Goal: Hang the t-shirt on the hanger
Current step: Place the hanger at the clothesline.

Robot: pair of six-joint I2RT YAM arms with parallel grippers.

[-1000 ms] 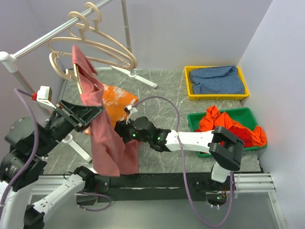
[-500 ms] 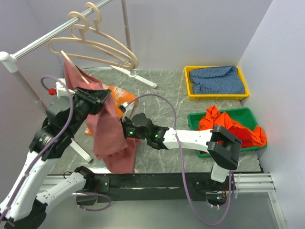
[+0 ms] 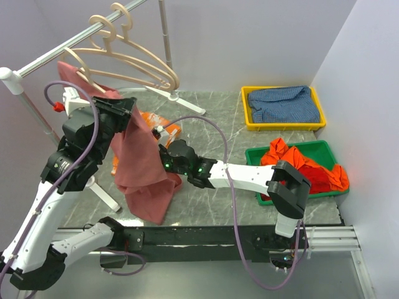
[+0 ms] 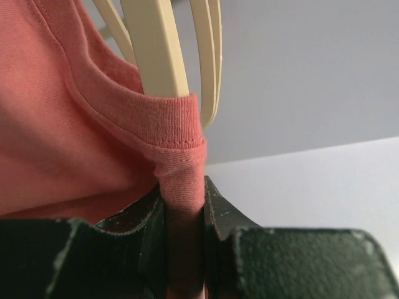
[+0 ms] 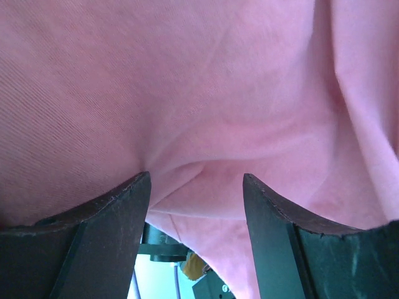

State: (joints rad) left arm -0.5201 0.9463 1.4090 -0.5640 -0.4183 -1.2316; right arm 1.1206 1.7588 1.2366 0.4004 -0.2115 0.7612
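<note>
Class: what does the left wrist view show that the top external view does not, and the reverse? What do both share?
Only the left wrist view: the left gripper pinching the t-shirt at its ribbed collar, and the hanger arm entering the neck opening. Only the top external view: the rail, the right gripper against the cloth, the yellow bin, the green bin and the orange cloth. Both: t-shirt, hanger, left gripper.

The white left arm [image 3: 40, 215] stood tall, black jaws pinched on the soft dusty-rose t-shirt [image 3: 140, 168]. The white right arm [image 3: 243, 177] stretched left, jaws apart.
</note>
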